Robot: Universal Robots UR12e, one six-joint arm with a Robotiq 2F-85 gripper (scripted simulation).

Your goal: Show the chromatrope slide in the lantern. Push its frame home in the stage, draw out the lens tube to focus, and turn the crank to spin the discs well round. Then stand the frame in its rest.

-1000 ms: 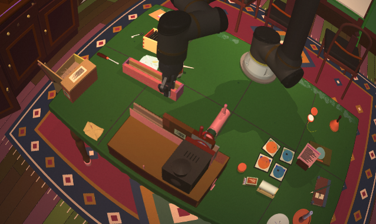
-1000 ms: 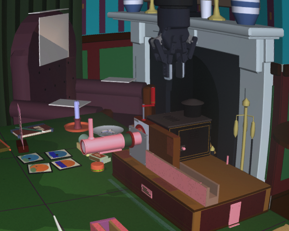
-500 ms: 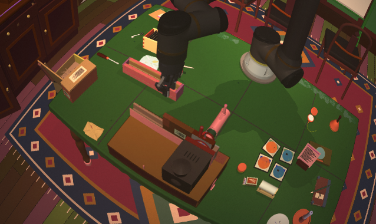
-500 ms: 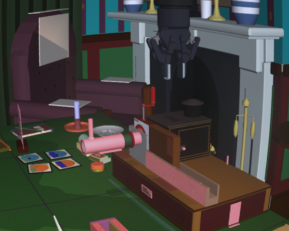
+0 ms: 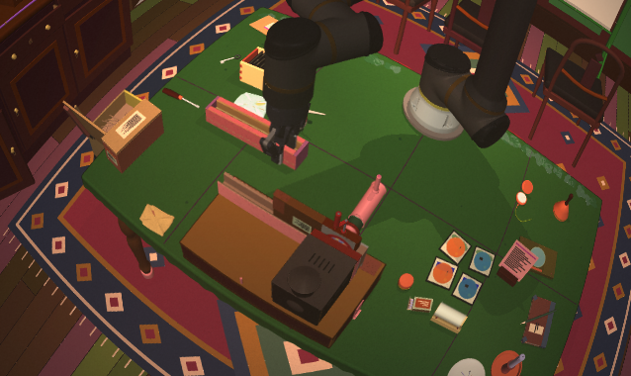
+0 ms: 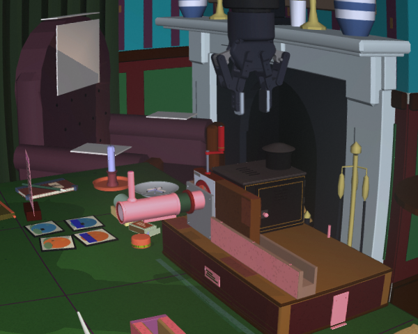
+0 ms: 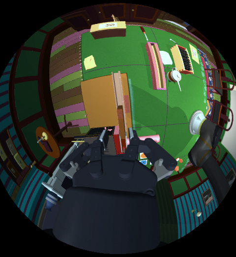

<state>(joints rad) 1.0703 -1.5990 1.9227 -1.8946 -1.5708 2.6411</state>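
The chromatrope slide's brown frame (image 6: 238, 208) is partly hidden, its inner end inside the lantern's grey stage (image 6: 201, 212) while the rest stands in the pink guide channel (image 6: 263, 262). A red crank (image 6: 216, 147) rises above the stage. The pink lens tube (image 6: 155, 207) points out from the stage over the green table. The black lantern body (image 5: 312, 282) sits on the brown base. My gripper (image 6: 252, 102) hangs high above the frame and crank, open and empty. The pink trough-shaped rest (image 5: 255, 131) lies farther back on the table.
The lantern's chimney (image 6: 278, 154) stands just below and beside my gripper. A cardboard box (image 5: 127, 129), a screwdriver (image 5: 180, 98) and a slotted slide box (image 7: 182, 59) lie beyond the rest. Picture cards (image 5: 460, 267) and small objects cover the table's right end.
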